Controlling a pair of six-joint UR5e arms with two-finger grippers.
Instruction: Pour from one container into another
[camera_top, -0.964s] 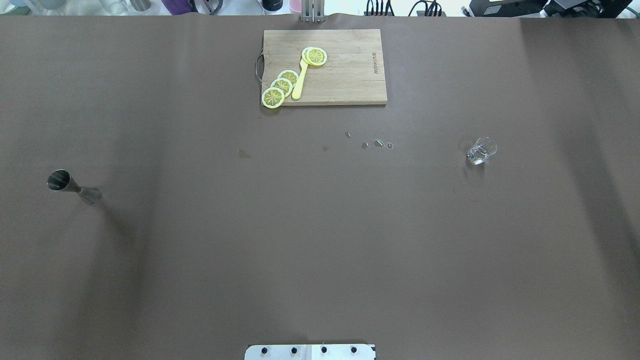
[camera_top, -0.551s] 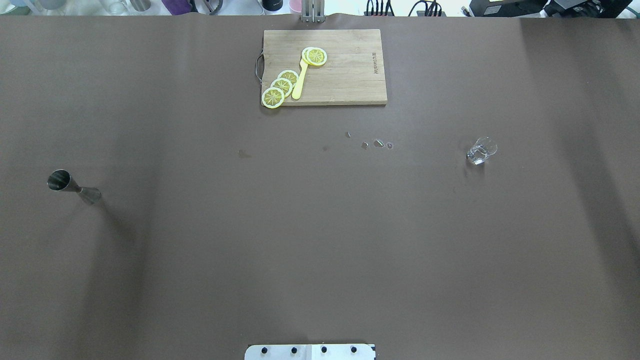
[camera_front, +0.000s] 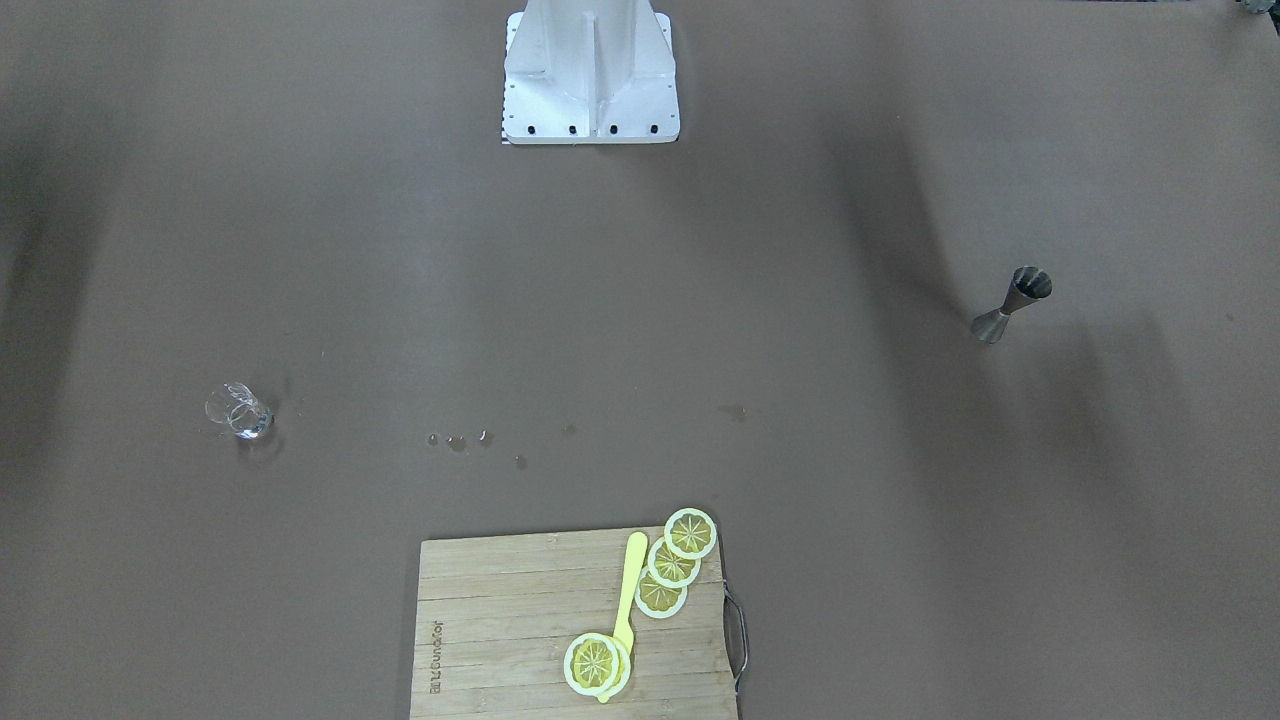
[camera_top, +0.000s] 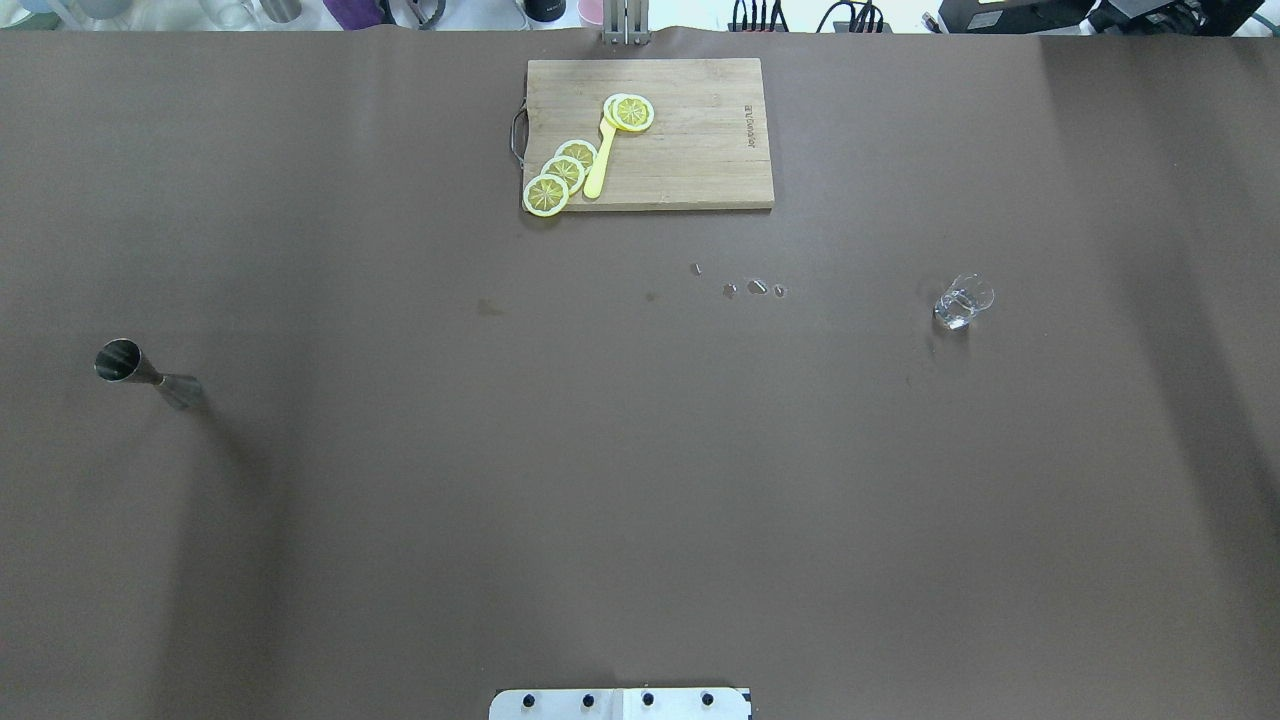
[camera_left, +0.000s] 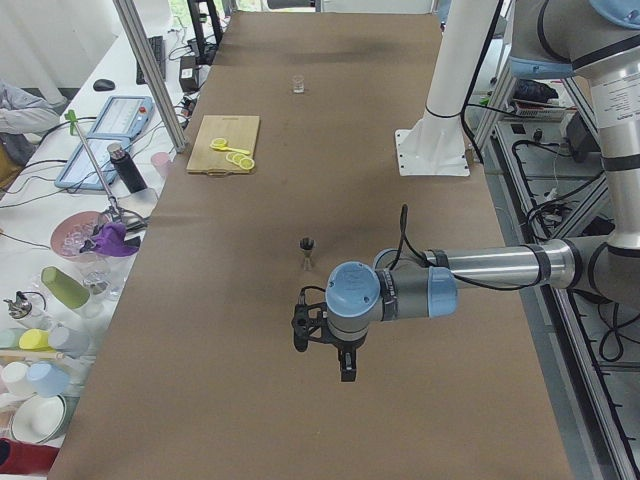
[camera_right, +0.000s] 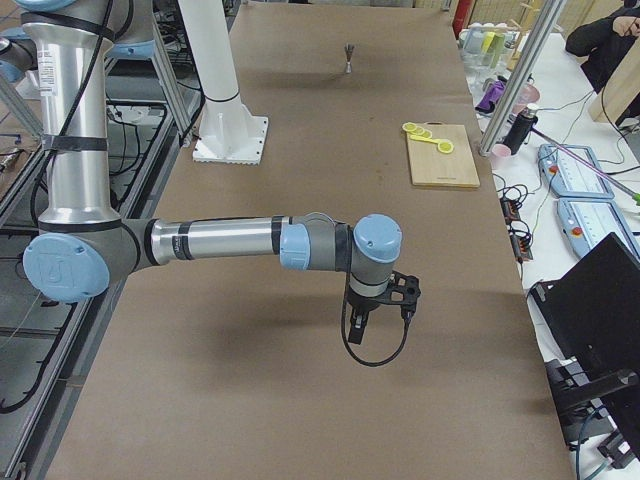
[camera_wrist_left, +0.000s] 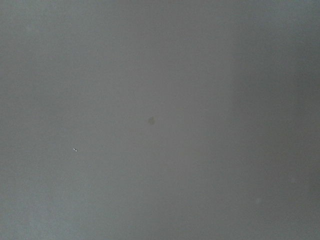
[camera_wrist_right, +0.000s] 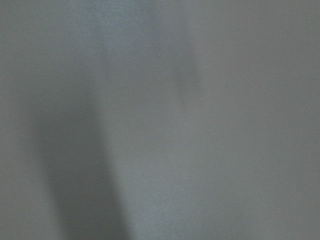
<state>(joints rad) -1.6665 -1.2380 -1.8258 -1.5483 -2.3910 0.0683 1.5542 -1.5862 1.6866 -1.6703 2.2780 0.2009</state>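
A steel jigger (camera_top: 140, 370) stands upright at the table's left side, also seen in the front view as the jigger (camera_front: 1010, 303). A small clear glass (camera_top: 963, 302) with some liquid in it stands at the right side. My left gripper (camera_left: 322, 350) shows only in the exterior left view, hanging over bare table well short of the jigger (camera_left: 307, 252). My right gripper (camera_right: 375, 315) shows only in the exterior right view, over bare table. I cannot tell whether either is open or shut. Both wrist views show only plain brown table surface.
A wooden cutting board (camera_top: 700, 150) lies at the far middle, carrying lemon slices (camera_top: 562, 172) and a yellow spoon (camera_top: 600, 165). A few droplets (camera_top: 755, 288) dot the table in front of it. The robot's white base (camera_front: 590, 70) stands at the near edge.
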